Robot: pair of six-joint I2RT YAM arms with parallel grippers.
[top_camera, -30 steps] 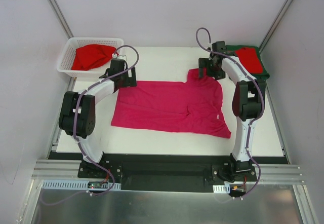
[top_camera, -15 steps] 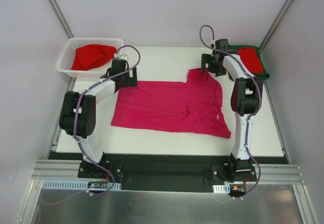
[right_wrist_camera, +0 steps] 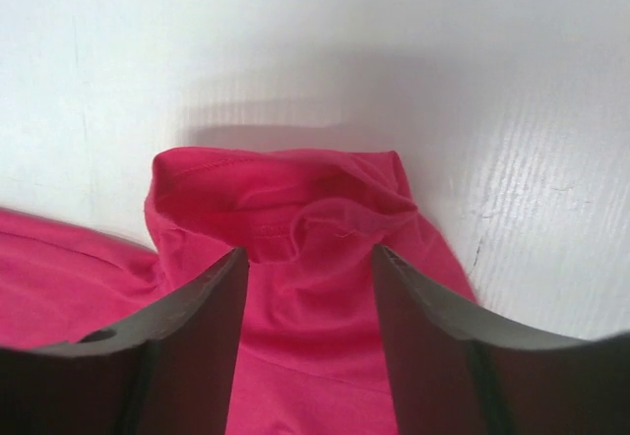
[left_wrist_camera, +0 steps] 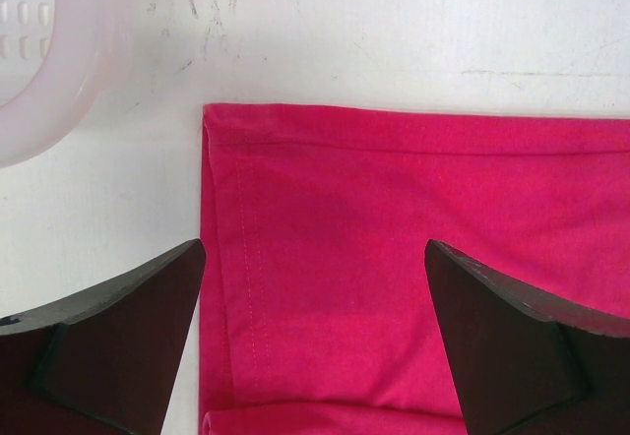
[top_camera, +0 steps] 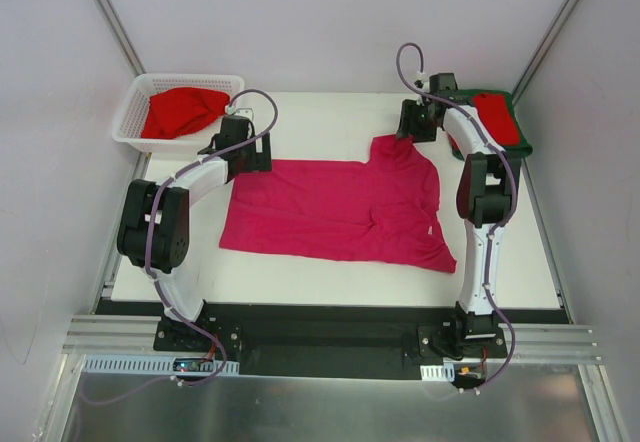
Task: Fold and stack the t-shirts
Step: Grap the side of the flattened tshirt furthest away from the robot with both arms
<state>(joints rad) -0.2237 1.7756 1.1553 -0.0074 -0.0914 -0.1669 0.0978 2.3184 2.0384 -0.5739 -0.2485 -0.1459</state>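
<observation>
The bunched sleeve of the bright magenta-pink cloth t-shirt, toward the far edge of the bench, is being straddled by the parted jaws of the right pincer.

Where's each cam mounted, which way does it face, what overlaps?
Top external: above and behind the bases, looking down on the table; both arms show, with the pink t-shirt and basket.
Left wrist: on the left arm, looking down at the pink t-shirt's corner and the basket rim; its dark fingers at the bottom.
Right wrist: on the right arm, looking down at a bunched part of the pink t-shirt; its fingers straddle it.
Shared: all three see the pink t-shirt; top and left wrist both see the basket.
</observation>
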